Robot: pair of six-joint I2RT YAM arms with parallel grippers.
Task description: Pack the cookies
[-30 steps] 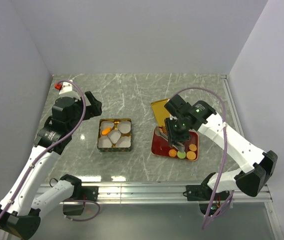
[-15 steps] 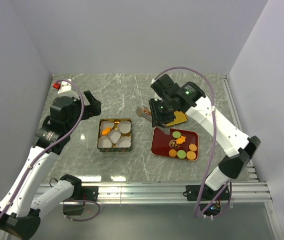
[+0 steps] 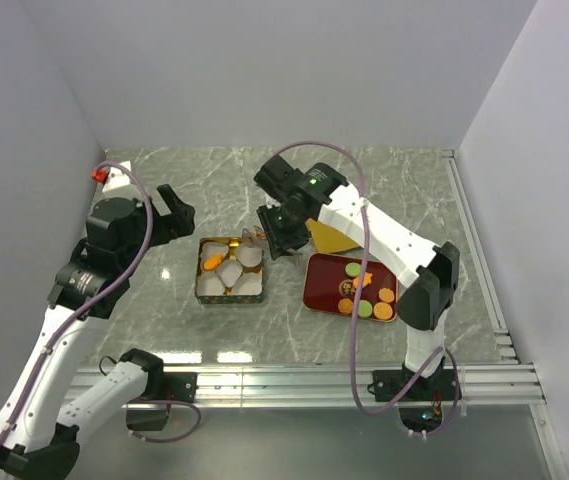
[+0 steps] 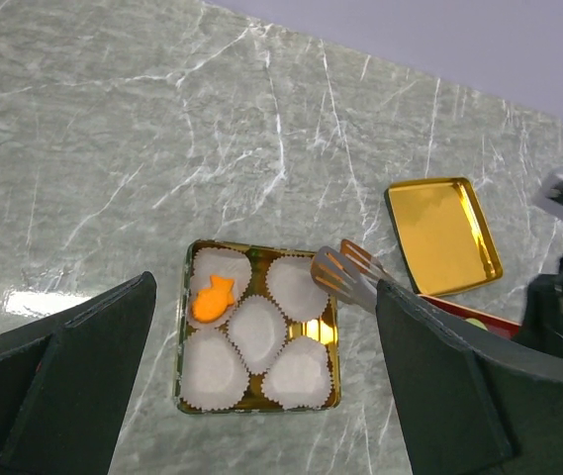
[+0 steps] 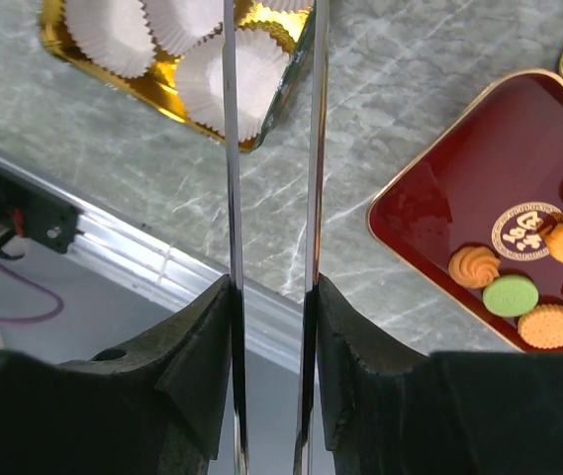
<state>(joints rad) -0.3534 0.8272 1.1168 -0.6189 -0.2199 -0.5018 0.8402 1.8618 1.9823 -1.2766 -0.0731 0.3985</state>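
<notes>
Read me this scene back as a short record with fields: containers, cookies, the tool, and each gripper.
container: gold tin lined with five white paper cups
packed: one orange fish-shaped cookie, in a corner cup
unpacked: orange and green cookies on the red tray
lid: gold lid, off, flat on the table
tool: tongs, tips over the tin's edge; load cannot be told
right gripper: shut on the tongs
left gripper: open, holding nothing, beside the tin
</notes>
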